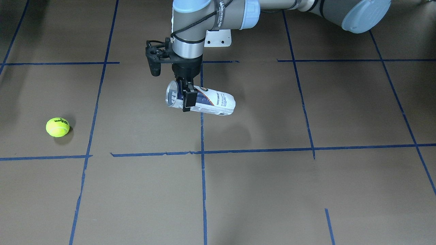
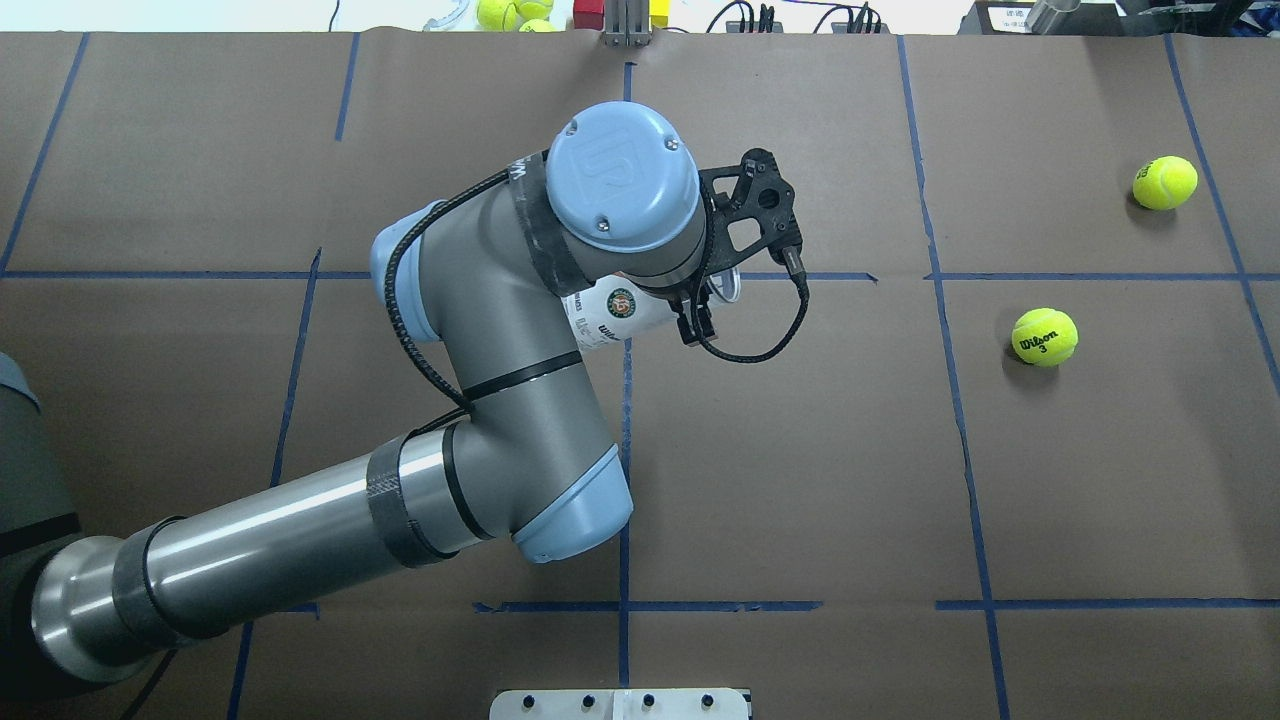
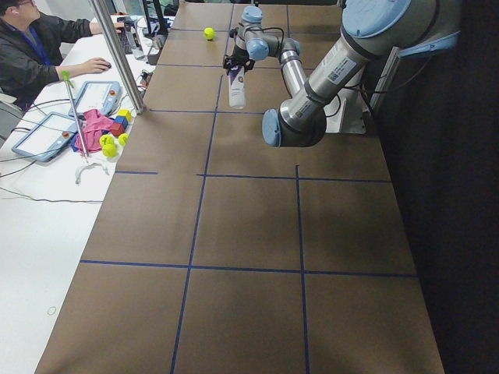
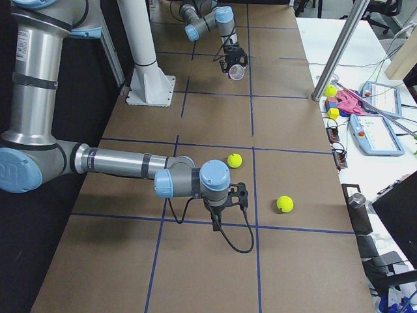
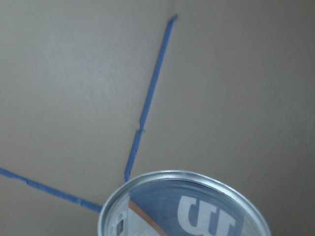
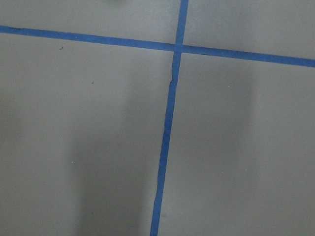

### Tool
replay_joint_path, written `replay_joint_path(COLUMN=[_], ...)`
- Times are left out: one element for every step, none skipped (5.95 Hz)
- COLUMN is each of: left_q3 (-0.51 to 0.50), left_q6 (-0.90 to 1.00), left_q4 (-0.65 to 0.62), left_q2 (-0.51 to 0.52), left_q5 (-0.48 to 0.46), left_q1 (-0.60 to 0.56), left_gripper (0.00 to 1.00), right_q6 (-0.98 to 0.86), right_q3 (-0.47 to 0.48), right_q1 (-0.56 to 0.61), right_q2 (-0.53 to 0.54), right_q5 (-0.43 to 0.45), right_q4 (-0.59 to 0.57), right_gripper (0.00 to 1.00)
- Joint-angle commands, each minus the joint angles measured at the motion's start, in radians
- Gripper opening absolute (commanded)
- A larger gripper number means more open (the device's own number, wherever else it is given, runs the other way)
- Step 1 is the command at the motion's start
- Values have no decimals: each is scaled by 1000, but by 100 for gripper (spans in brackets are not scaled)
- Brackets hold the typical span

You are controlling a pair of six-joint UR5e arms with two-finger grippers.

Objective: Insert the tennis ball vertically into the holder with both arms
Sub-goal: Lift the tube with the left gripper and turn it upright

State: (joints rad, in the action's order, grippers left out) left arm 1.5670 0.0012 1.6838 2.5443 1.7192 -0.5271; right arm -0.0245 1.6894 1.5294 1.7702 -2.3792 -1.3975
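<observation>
My left gripper [image 1: 186,97] pinches the holder [image 1: 211,101] near its open mouth. The holder is lifted off the table [image 2: 800,480] and lies nearly level, not upright. Seen through the rim, it looks empty. The tennis ball [image 2: 1044,336] rests at its 3 o'clock, well apart and ungrasped. I cannot tell how the right gripper [image 4: 215,223] jaws stand. I judge the insertion is all ahead.

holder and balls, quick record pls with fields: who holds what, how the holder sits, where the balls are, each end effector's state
holder: held off the table, lying roughly sideways, open mouth toward the robot's right
holder contents: no ball seen inside
left end effector: shut on the holder near its open rim
right end effector: over bare table near the balls; open or shut cannot be told
tennis ball: on the table, robot's right side, untouched
second tennis ball: on the table, farther from the robot, untouched
</observation>
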Motion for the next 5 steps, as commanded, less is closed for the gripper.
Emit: replay_joint_path(left_q3=[124,164,179,174,160], left_q6=[-125,-160,-167,-197,-220], left_q4=[250,377,508,654,753], left_q2=[-133,-219,-275,-338,-348], left_q5=[0,0,2,2,2], left_q1=[-4,-11,-25,-28,-27], left_gripper=[77,78,78,78,78], right_q6=[0,0,0,0,0], right_q3=[-1,1,1,3,4], right_q1=[0,0,0,0,0], right_q2=[0,0,0,0,0], right_q5=[0,0,0,0,0], right_q4=[0,0,0,0,0], right_gripper=[100,100,100,100,100])
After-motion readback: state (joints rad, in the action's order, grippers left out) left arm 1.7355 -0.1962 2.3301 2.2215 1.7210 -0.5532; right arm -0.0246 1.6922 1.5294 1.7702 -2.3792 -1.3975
